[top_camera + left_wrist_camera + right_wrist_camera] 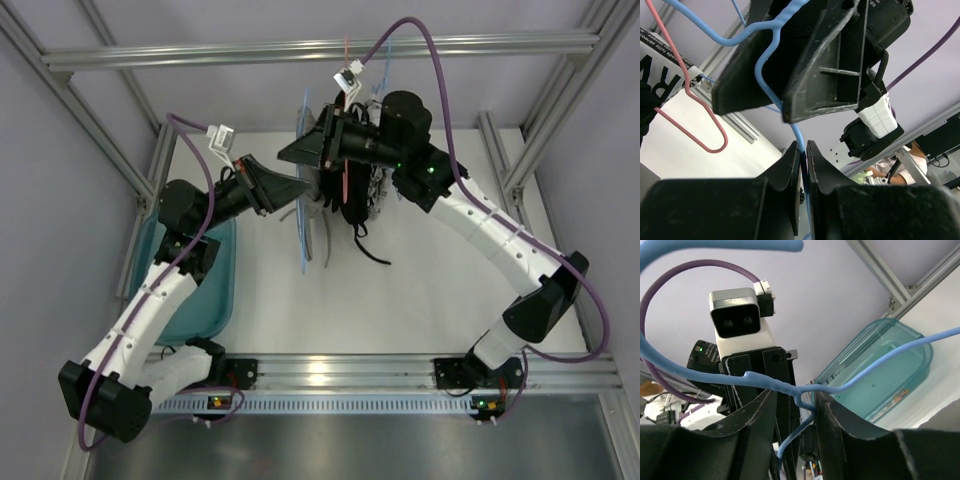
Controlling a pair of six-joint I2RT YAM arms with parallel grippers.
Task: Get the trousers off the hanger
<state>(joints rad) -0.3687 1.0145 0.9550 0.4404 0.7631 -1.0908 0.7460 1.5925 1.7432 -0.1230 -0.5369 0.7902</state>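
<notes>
Clamping the left gripper (803, 146) together on the hanger (760, 66), right up against the left wrist lens, with the thin blue wire running down into the narrow slit between the fingers. Straddling that wire just above with the right gripper (796, 396), jaws standing apart, the twisted neck lying across the fingertips and one strand dropping into the gap, contact there being unclear. Hanging over the middle of the table (430, 290) in the top view, both grippers meeting at the hanger's top. Showing the trousers (325, 243) only as pale grey strips dangling beside the blue wire, mostly hidden under the grippers. Crowding against a black garment (355, 205) and patterned cloth (382, 190) on the right. Showing a red-orange hanger (724, 142) off to the left in the left wrist view, and a teal bin (210, 300) at the table's left edge.
</notes>
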